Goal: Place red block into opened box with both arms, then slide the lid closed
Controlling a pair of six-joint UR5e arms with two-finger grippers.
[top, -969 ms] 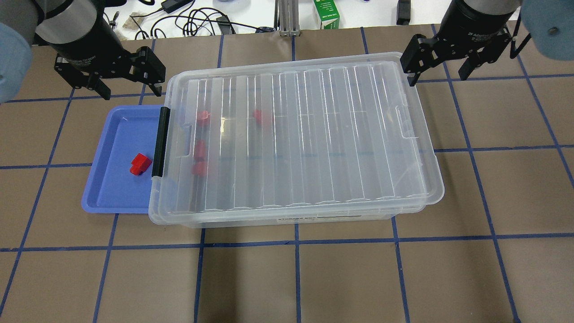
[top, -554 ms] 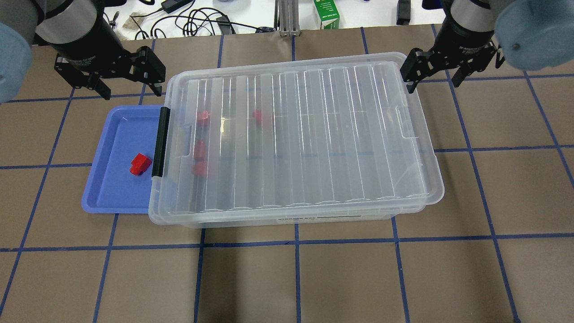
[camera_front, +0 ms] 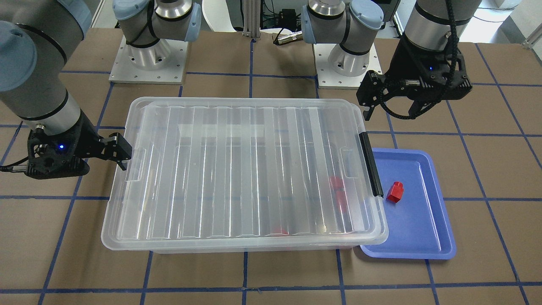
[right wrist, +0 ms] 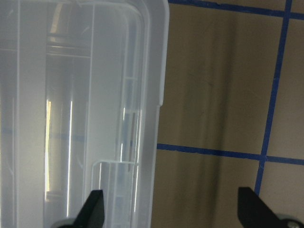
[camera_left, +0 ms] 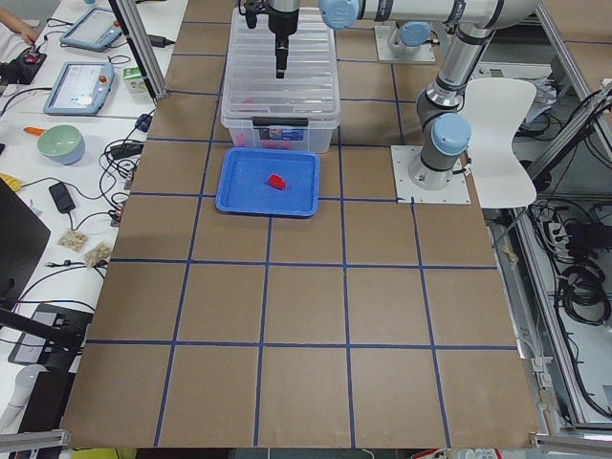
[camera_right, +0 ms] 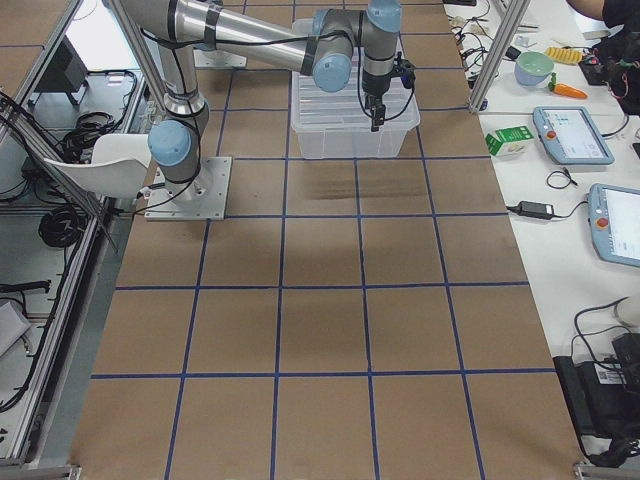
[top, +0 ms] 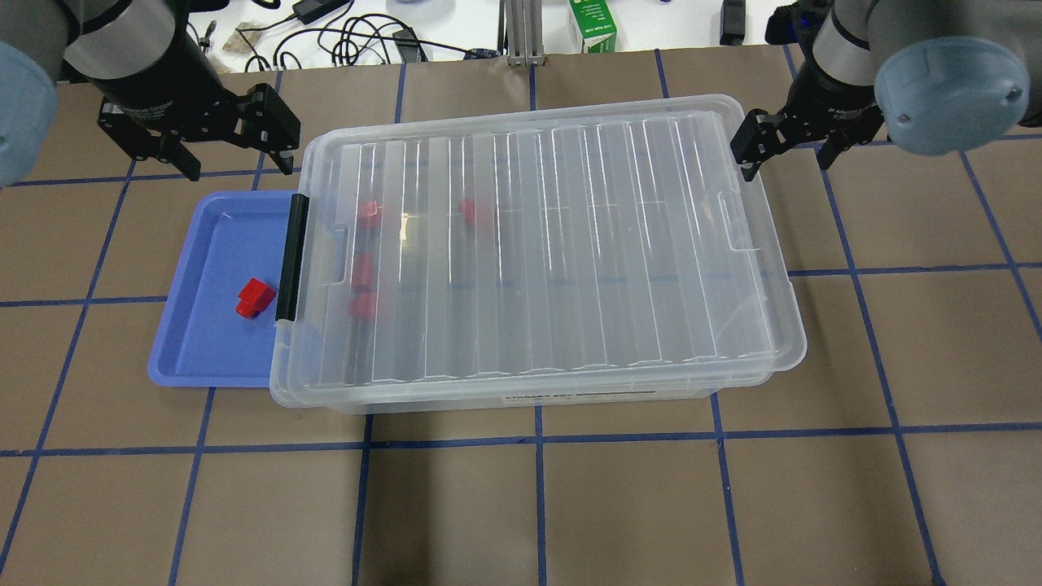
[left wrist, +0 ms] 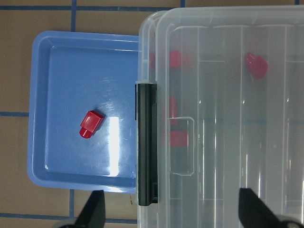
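Observation:
One red block (top: 255,297) lies in the blue tray, also seen in the left wrist view (left wrist: 91,123). The clear box (top: 570,397) stands mid-table with the ribbed lid (top: 553,244) lying over it, nearly covering it. Several red blocks (top: 368,213) show through the lid near the black clip end. My left gripper (top: 238,167) hangs open above the tray's far edge, beside the box's far left corner. My right gripper (top: 785,159) is open just off the lid's far right corner, holding nothing; its wrist view shows the lid's edge (right wrist: 156,71) between the fingertips.
The blue tray (top: 203,342) sits partly under the box's clip end. A green carton (top: 592,24) and cables lie past the table's far edge. Both arm bases (camera_front: 148,59) stand behind the box. Bare brown table with a blue tape grid surrounds it.
My right arm has swung in and its gripper has drawn closer to the lid's far right corner. The left arm, box, lid and blocks have not moved.

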